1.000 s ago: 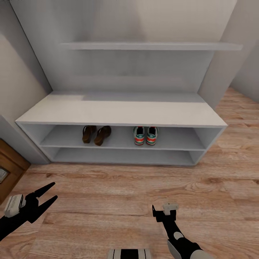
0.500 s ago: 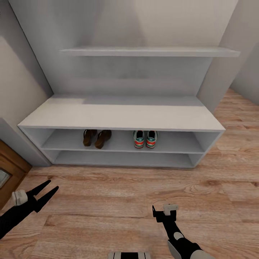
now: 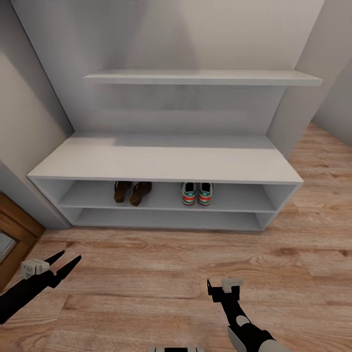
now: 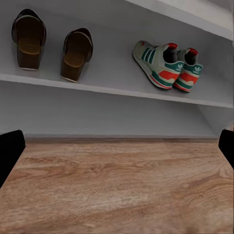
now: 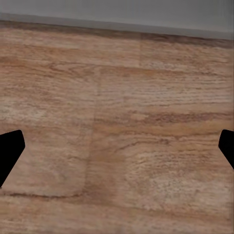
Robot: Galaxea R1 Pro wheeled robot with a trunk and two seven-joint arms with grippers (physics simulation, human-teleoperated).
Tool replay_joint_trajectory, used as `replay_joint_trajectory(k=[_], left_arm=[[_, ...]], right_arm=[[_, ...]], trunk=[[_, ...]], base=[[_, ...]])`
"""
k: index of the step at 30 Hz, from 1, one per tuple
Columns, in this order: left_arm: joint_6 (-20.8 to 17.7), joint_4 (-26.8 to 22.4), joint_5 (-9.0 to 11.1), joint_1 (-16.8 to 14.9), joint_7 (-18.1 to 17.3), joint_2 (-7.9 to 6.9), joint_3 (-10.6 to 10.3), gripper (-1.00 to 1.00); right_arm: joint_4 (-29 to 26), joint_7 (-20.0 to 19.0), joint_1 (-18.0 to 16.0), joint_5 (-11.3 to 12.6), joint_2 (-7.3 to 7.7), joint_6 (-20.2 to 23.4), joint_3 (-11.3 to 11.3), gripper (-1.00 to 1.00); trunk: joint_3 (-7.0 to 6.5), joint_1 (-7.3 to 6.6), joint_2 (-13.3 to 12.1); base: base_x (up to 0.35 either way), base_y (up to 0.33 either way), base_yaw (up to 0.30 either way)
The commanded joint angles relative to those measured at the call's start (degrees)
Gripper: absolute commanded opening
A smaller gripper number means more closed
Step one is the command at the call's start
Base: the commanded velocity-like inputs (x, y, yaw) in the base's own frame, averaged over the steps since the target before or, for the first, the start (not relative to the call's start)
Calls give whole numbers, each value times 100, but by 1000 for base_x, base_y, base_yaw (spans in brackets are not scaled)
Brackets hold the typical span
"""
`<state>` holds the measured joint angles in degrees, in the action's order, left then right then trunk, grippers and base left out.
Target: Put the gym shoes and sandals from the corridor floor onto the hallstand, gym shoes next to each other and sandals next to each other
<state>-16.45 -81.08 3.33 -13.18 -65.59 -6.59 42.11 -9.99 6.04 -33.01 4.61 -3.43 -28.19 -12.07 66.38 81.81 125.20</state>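
Left end effector [image 3: 68,260]: fingers spread wide, empty, low over the floor [image 3: 161,274].
Right end effector [image 3: 224,287]: fingers parted wide in its wrist view, holding nothing, above bare planks.
Rack [image 3: 166,164]: ahead of both end effectors, against the wall.
Sandals [image 3: 132,192]: side by side on the upper shelf, ahead of the left end effector.
Gym shoes [image 3: 197,193]: touching each other on that same shelf, ahead of the right end effector, apart from the sandals.
Wall shelf [image 3: 203,77]: above the rack.
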Motion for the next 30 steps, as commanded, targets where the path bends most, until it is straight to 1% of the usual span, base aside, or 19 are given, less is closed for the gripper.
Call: replay_joint_trajectory(k=[1, 2, 4, 5, 7, 9, 11, 12, 14, 18, 22, 24, 25, 27, 28, 29, 30], left_arm=[[-60, 3, -32, -5, -12, 2, 6, 100], [-60, 5, -85, -6, -1, 3, 6, 100], [-60, 15, -265, -8, 97, 13, 7, 100], [-60, 16, -298, -8, 134, 16, 5, 100], [-60, 20, -379, -6, 321, 26, -24, 100], [-60, 20, -397, -4, 415, 31, -74, 100], [-60, 21, -413, -2, 537, 50, -193, 100], [-62, 21, -420, -1, 601, 67, -284, 100], [-61, 22, -429, 2, 664, 101, -396, 100], [-63, 22, -441, 7, 719, 165, -494, 100], [-65, 22, -446, 6, 797, 186, -519, 100], [-67, 22, -452, 3, 981, 190, -528, 100], [-67, 22, -453, 2, 1190, 194, -528, 100], [-71, 20, -453, 1, 1457, 199, -532, 100], [-73, 21, -447, 1, 1759, 211, -535, 100], [-74, 21, -446, 0, 1919, 225, -537, 100], [-76, 21, -443, 2, 2239, 275, -547, 100]], right_arm=[[6, 27, -4, 48, 1, -19, -49, 100], [6, 26, -4, 48, 1, -19, -49, 100], [6, 28, -4, 48, 1, -16, -50, 100], [6, 26, -4, 47, 1, -15, -50, 100], [6, 23, -4, 45, 1, -15, -50, 100], [6, 23, -4, 46, 1, -13, -50, 100], [6, 22, -4, 47, 1, -12, -50, 100], [6, 21, -4, 48, 1, -13, -50, 100], [6, 22, -4, 48, 1, -16, -50, 100], [6, 21, -4, 47, 1, -15, -50, 100], [6, 20, -4, 46, 1, -12, -50, 100], [6, 20, -4, 47, 1, -13, -50, 100], [6, 20, -4, 48, 1, -14, -50, 100], [6, 20, -4, 48, 1, -14, -50, 100], [6, 20, -4, 48, 1, -14, -50, 100], [6, 20, -4, 48, 1, -15, -50, 100], [6, 20, -4, 48, 1, -15, -50, 100]], trunk=[[-15, -23, -40], [-33, -45, -80], [-69, -89, -160], [-87, -111, -201], [-122, -155, -281], [-158, -199, -361], [-194, -243, -441], [-212, -265, -481], [-248, -309, -562], [-320, -397, -722], [-392, -485, -882], [-428, -529, -963], [-446, -551, -1003], [-481, -594, -1083], [-499, -616, -1123], [-517, -638, -1163], [-535, -660, -1203]], base=[[0, 0, 0], [0, 0, 0], [0, 0, 0], [0, 0, 0], [0, 0, 0], [0, 0, 0], [0, 0, 0], [0, 0, 0], [0, 0, 0], [0, 0, 0], [0, 0, 0], [0, 0, 0], [0, 0, 0], [0, 0, 0], [0, 0, 0], [0, 0, 0], [0, 0, 0]])
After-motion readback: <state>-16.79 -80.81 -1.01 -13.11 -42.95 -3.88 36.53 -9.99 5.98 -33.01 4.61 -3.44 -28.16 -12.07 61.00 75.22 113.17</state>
